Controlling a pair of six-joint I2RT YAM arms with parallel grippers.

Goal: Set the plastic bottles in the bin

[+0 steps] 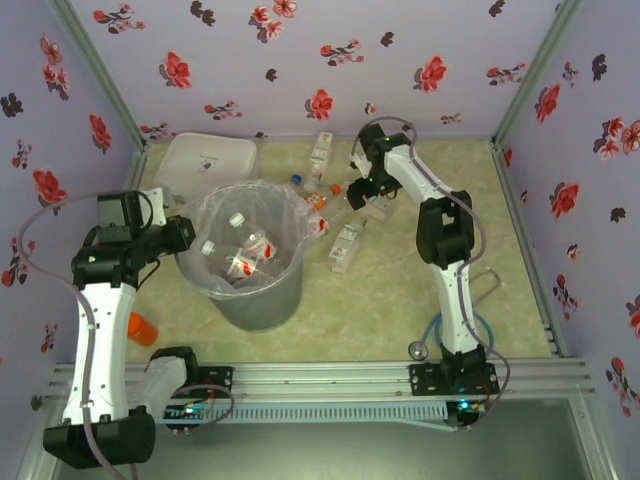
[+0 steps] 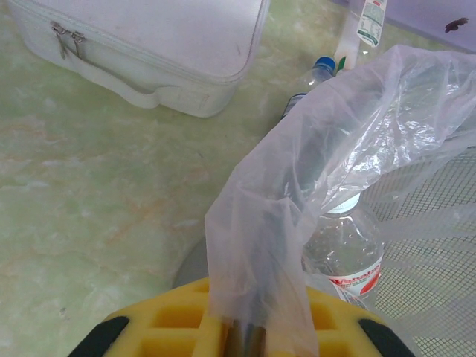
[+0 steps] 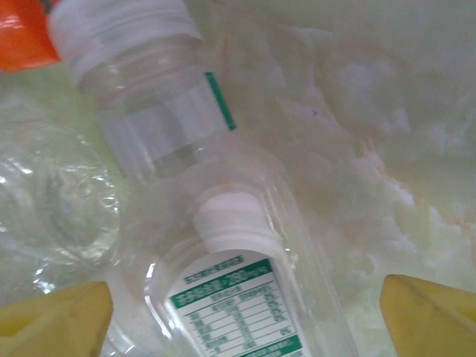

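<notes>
Four or so plastic bottles (image 1: 245,262) lie inside the one grey bin (image 1: 262,305), blurred by its crinkly clear bag (image 2: 312,149). About six more lie on the counter (image 1: 520,220) at the bin's 1 o'clock, overlapping and hard to count. One white lidded container (image 1: 205,160) sits at 11 o'clock. The left claw (image 2: 238,331) is pinched together on the bag at the rim's 9 o'clock. The right claw (image 3: 245,318) has its fingers apart, straddling a green-labelled bottle (image 3: 234,294) that is cut off at the lower edge. Open counter lies at 4 o'clock.

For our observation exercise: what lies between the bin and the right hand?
Several plastic bottles lie between bin and right hand, seen in the top view.
</notes>
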